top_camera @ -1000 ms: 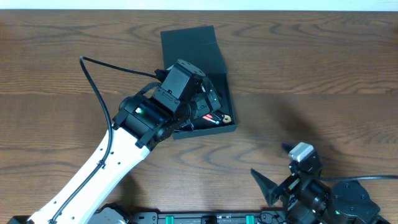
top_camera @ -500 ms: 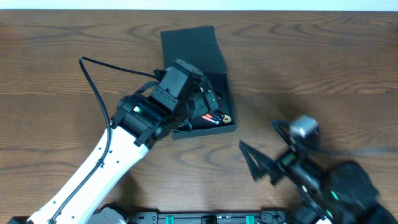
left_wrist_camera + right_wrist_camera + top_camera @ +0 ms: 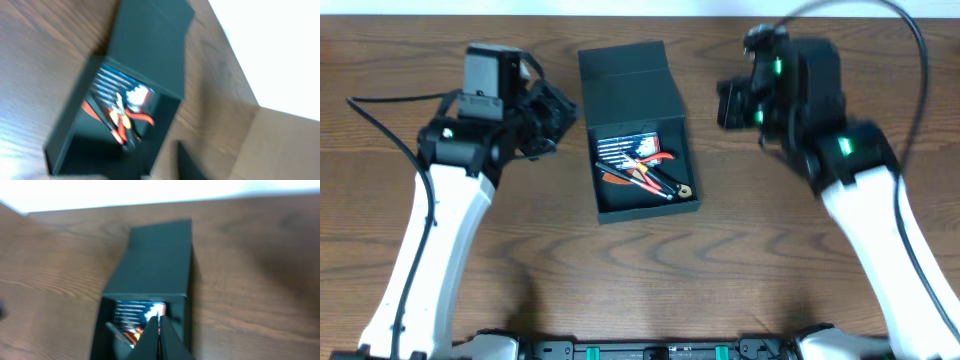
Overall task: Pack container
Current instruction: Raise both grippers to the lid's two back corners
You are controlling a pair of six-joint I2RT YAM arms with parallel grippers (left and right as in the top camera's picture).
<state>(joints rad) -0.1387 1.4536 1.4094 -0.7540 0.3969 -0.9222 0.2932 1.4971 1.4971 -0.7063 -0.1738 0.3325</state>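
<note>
The container [image 3: 625, 80] is a dark box in the middle of the table, its flap lid folded back toward the far edge. Inside lie a blue striped packet [image 3: 623, 147], red-handled pliers [image 3: 652, 163] and other hand tools. My left gripper [image 3: 556, 113] hovers just left of the box; the blurred left wrist view shows the container [image 3: 150, 47] and one dark finger [image 3: 187, 162]. My right gripper [image 3: 730, 102] hangs to the right of the lid. In the right wrist view the right gripper [image 3: 158, 317] is shut and empty, pointing at the container [image 3: 159, 260].
The wooden table [image 3: 820, 280] ends at a white strip along the far edge [image 3: 640, 8]. A black cable [image 3: 380, 105] loops off my left arm. A dark rail [image 3: 650, 350] runs along the near edge.
My left gripper has moved left from above the box. The right arm has swung from the near right corner up beside the lid, and its fingers have shut.
</note>
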